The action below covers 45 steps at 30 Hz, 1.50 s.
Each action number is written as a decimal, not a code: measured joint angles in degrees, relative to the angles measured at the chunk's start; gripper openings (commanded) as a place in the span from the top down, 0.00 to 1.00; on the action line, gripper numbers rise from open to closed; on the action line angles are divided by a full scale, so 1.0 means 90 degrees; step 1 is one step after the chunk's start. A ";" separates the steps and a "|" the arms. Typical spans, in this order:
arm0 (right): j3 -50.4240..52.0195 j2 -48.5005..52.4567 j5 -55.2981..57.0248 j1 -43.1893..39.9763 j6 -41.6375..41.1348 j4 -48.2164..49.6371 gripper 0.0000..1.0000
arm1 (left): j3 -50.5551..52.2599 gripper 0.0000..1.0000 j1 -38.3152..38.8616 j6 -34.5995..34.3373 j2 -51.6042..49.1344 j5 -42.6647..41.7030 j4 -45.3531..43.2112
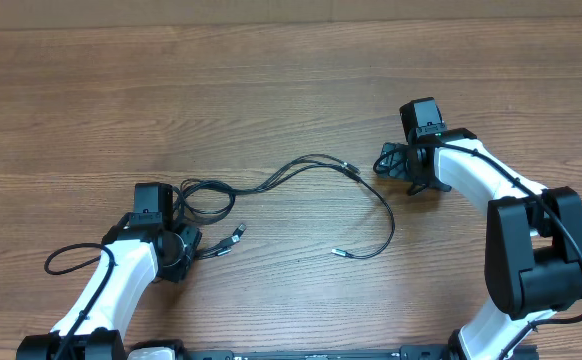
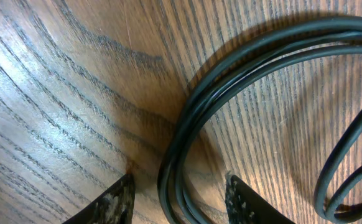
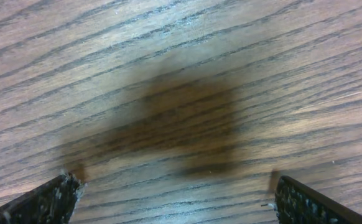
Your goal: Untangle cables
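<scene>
Several thin black cables lie on the wooden table: a tangled loop bundle (image 1: 203,193) at the left and a long strand (image 1: 376,200) curving right, ending in a silver-tipped plug (image 1: 339,254). Another plug end (image 1: 235,236) lies near my left gripper (image 1: 183,225). In the left wrist view the left gripper (image 2: 181,200) is open and low over the wood. Its fingers (image 2: 109,205) straddle a curved bundle of cables (image 2: 193,112) with gaps on both sides. My right gripper (image 1: 399,168) stands wide open just right of the long strand. Only bare wood shows between its fingertips (image 3: 175,199).
A thicker black cord (image 1: 66,258) loops out from the left arm onto the table at the far left. The right arm's body (image 1: 531,250) fills the right front corner. Wood-grain table (image 1: 291,80) stretches across the back.
</scene>
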<state>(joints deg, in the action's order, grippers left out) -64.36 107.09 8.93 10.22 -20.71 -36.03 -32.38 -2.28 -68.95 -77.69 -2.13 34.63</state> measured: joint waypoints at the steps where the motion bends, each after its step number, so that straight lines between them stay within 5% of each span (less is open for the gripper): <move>1: 0.0000 0.0000 0.0000 0.0000 -0.0005 0.0000 0.00 | -0.0002 0.52 0.0000 0.0000 -0.0019 -0.0002 -0.0002; 5: 0.0000 0.0000 0.0002 0.0000 -0.0002 0.0000 0.00 | -0.0063 0.56 0.0000 -0.0005 -0.0143 -0.0015 -0.0061; 10: 0.0000 0.0000 0.0000 0.0000 -0.0002 0.0017 0.00 | -0.0129 0.81 -0.0010 -0.0039 -0.0304 -0.0022 -0.0236; 16: 0.0000 0.0000 -0.0010 0.0000 -0.0002 0.0049 0.00 | -0.0117 0.96 -0.0012 -0.0015 -0.0328 -0.0019 -0.0294; 24: 0.0000 0.0000 -0.0015 0.0000 -0.0002 0.0046 0.00 | -0.0114 0.96 -0.0012 0.0172 -0.0328 -0.0056 -0.0410; 45: 0.0000 0.0000 -0.0015 0.0000 -0.0002 0.0036 0.00 | -0.0073 0.96 -0.0369 0.2540 -0.0461 -0.0860 -0.1059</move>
<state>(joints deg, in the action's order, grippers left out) -64.36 107.09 8.80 10.22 -20.73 -35.70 -33.04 -5.61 -46.09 -81.84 -9.87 25.10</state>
